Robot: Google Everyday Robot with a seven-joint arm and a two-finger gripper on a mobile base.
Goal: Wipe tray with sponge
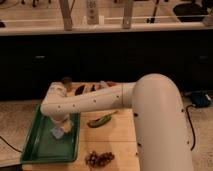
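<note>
Camera view, hand (pixel 61 121) over tray (pixel 44 148), sponge (pixel 58 132) inside

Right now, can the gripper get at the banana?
Probably yes. The gripper hovers over the green tray, and the banana lies on the table just past the tray's rim; only that rim is between them.

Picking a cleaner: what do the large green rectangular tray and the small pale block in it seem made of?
The large green rectangular tray looks like moulded plastic: even colour, raised rim, smooth floor. The small pale yellow, bluish-white sponge, beneath the gripper over the tray, is probably foam; its matte, blocky look suggests so, texture unclear.
</note>
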